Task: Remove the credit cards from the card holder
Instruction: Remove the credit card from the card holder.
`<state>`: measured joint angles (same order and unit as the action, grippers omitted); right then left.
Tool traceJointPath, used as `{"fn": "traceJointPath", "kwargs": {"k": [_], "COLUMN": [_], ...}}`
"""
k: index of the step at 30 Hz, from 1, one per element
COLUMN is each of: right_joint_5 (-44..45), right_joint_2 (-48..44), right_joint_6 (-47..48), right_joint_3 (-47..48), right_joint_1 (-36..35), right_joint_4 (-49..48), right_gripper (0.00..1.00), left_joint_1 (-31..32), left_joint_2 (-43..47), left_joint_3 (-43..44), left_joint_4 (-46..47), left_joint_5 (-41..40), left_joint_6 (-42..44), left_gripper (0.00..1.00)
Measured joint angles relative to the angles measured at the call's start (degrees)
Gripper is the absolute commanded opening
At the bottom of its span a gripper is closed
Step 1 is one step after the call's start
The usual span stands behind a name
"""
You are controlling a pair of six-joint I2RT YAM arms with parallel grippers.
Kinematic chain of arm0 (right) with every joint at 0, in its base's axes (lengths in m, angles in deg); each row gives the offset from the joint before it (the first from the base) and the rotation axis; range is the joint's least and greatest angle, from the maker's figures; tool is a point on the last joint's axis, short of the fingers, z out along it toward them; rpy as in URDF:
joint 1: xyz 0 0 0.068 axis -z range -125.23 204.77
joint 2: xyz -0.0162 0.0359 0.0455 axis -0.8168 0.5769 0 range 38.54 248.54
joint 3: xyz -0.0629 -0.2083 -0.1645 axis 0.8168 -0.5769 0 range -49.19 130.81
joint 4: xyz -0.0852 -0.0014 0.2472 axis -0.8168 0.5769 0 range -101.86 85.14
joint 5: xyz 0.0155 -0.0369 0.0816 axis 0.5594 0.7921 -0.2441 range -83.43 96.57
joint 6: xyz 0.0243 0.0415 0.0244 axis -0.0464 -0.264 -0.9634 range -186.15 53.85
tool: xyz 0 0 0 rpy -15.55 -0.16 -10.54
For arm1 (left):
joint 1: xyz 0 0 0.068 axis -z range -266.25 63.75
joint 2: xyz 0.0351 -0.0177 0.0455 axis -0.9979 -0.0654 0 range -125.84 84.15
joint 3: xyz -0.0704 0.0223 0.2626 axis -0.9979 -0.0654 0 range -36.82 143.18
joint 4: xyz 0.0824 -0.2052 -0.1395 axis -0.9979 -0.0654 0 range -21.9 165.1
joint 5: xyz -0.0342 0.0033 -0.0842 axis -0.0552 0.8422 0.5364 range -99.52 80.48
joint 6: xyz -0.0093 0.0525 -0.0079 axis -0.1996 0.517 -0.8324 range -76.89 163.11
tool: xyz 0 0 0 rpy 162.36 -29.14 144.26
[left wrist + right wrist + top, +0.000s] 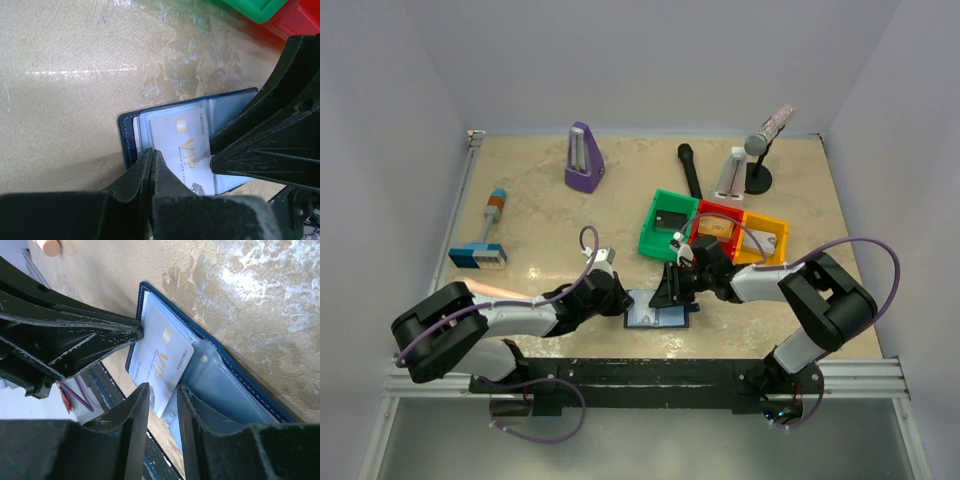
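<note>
Left arm low, reaching right; left gripper (pixel 151 156) closed, tips on card holder (pixel 655 320) edge, lower centre | right gripper (pixel 162 390) narrowly parted over glossy white VIP card (pixel 159 352) | stitched navy cover, clear plastic sleeves

Overhead: wallet (pixel 660 318), middle of near edge, half under both arms; card not made out. Left wrist view: right gripper (pixel 214 155) covers the wallet's far half. Card (pixel 182 150) small print blurred, one corner under left gripper (pixel 151 155). Unclear whether its pressed-together tips nip the wallet's edge.
</note>
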<state>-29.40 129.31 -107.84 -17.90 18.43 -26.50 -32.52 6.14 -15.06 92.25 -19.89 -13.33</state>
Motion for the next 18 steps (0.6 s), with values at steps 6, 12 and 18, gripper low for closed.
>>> {"fn": "traceJointPath", "kwargs": {"k": [6, 12, 18], "right_joint_5": [-1.44, -2.78, -3.04], "right_joint_2": [0.00, 0.00, 0.00], "right_joint_6": [-1.44, -3.52, -5.77], "right_joint_3": [-1.49, -2.56, -2.71], "right_joint_1": [0.79, 1.57, 2.01], "right_joint_4": [-3.69, -7.15, -9.33], "right_gripper": [0.38, 0.41, 0.41], "left_joint_1": [0.00, 0.00, 0.00], "left_joint_2": [-0.24, -0.42, -0.46], "left_joint_3": [0.00, -0.02, -0.59], "left_joint_4": [0.35, 0.68, 1.62], "left_joint_5": [-0.26, -0.39, -0.81], "left_joint_6": [-0.07, -0.37, -1.53], "left_gripper": [0.00, 0.00, 0.00]}}
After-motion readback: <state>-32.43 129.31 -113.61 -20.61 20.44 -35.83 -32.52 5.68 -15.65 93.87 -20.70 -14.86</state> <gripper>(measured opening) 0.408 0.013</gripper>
